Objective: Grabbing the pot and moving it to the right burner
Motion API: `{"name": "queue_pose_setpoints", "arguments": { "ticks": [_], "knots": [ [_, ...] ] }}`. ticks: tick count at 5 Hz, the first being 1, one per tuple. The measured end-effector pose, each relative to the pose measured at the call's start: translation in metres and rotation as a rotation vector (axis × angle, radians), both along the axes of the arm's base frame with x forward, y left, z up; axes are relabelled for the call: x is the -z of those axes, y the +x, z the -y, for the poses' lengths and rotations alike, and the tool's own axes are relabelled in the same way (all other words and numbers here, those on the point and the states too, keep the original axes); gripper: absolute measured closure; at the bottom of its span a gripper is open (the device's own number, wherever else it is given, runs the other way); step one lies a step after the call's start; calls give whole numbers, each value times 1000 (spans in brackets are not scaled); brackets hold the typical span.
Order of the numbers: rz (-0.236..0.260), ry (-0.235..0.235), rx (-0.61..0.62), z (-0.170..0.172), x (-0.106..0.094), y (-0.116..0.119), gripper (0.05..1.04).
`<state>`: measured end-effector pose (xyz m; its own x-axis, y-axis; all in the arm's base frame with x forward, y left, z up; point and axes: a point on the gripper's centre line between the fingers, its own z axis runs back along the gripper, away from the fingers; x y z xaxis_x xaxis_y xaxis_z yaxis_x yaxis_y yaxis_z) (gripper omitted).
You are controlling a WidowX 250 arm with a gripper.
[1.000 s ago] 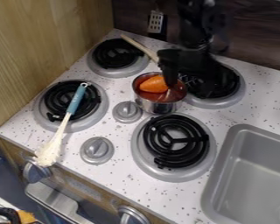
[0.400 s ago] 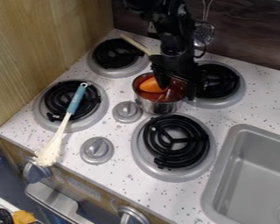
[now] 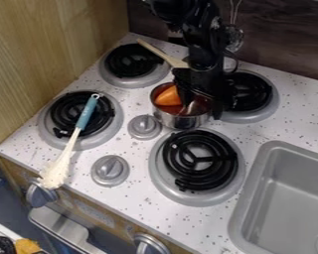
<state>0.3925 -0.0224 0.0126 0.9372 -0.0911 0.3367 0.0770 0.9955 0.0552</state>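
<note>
The gripper (image 3: 202, 101) is low over the right side of the pot, open, with one finger inside the rim and the other outside the right wall. The small metal pot (image 3: 177, 121) stands upright on the counter between the burners and holds reddish contents and an orange piece (image 3: 168, 96). Part of its rim is hidden behind the gripper. To the pot's right is the back right burner (image 3: 250, 95), partly covered by the arm. Just in front of the pot lies the front right burner (image 3: 200, 159).
A blue-handled brush (image 3: 87, 114) lies across the front left burner (image 3: 113, 127). A wooden handle (image 3: 155, 51) reaches from the back left burner (image 3: 131, 60) toward the gripper. Two grey knobs (image 3: 144, 126) are on the counter, and a grey sink (image 3: 281, 193) is at the right.
The gripper has turned and come down around the pot's right wall. The orange piece has shifted slightly left inside the pot, which stands in the same place.
</note>
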Motion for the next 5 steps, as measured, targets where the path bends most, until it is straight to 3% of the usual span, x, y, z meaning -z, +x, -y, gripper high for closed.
{"name": "queue_pose_setpoints", "arguments": {
  "ticks": [2,4,5],
  "knots": [
    [-22,54,-26,8,12,-2,129],
    [4,68,-22,10,11,1,692],
    [5,68,-21,13,12,-1,862]
  ]
}}
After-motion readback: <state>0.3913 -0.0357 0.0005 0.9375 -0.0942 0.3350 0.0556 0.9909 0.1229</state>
